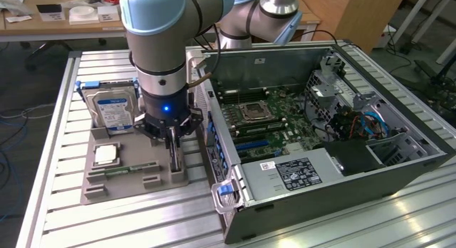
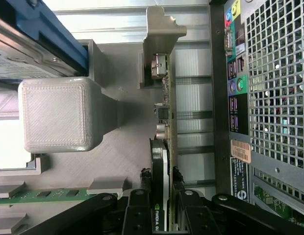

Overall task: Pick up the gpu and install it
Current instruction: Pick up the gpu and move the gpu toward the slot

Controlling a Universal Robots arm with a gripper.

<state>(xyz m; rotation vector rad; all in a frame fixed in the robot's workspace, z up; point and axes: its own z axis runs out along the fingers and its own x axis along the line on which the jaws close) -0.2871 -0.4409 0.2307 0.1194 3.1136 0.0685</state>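
The gpu [image 2: 165, 142] stands on edge in a slot of the grey holder tray [image 1: 121, 186], next to the computer case. Its metal bracket [image 2: 159, 29] is at the far end. In the exterior view the gpu [image 1: 175, 161] is a thin dark card directly under the arm. My gripper [image 2: 161, 177] straddles the card's top edge, one black finger [image 2: 144, 186] against each face, shut on it. In the exterior view the gripper [image 1: 173, 144] points straight down over the tray's right side. The card still sits in its slot.
The tray also holds a silver hard drive with a blue label [image 1: 114, 111], a processor chip [image 1: 107, 153] and a green memory stick [image 1: 132, 168]. The open computer case [image 1: 399, 157] lies on the exterior view's right, motherboard [image 1: 264, 117] exposed. A grey tray post [image 2: 56, 115] stands beside the card.
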